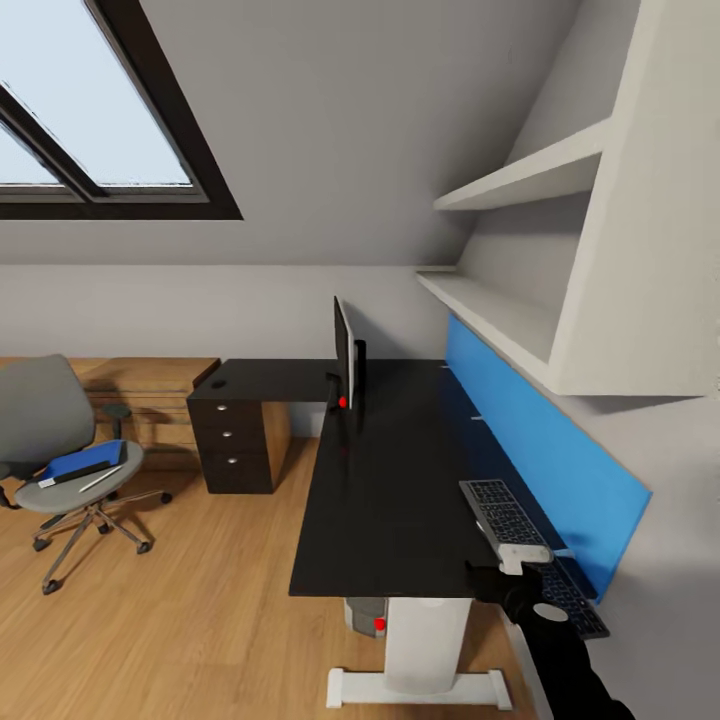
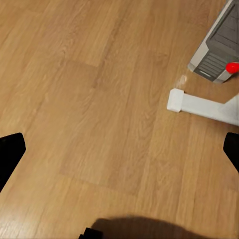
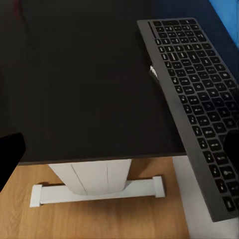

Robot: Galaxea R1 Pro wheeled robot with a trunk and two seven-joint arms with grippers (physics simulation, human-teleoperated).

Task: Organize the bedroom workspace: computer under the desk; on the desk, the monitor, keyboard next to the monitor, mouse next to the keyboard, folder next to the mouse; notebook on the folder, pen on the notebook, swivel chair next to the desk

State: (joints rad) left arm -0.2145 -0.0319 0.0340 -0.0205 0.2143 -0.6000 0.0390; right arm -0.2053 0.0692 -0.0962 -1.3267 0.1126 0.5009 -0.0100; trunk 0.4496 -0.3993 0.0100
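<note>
**Q:** Where's the keyboard point(image 1: 527, 545) right now, and have you actually got it?

**A:** It's down at about 5 o'clock in my head view, near the right end of the desk point(image 1: 400, 480), and part of it sticks out past the desk's edge. My right gripper point(image 1: 522, 560) is at its near end. I'm not clamped on the edge there: the fingers are spread wide, one of them in front of it, so I haven't got it.

**Q:** How will it handle?

**A:** I'd guess light, stiff and thin, with a smooth casing that could slip. A one-end hold will probably let it droop, so I'd pinch the long edge nearer the middle.

**Q:** Left gripper point(image 2: 119, 149)?

**A:** Spread wide over the floor point(image 2: 89, 99), holding nothing.
</note>
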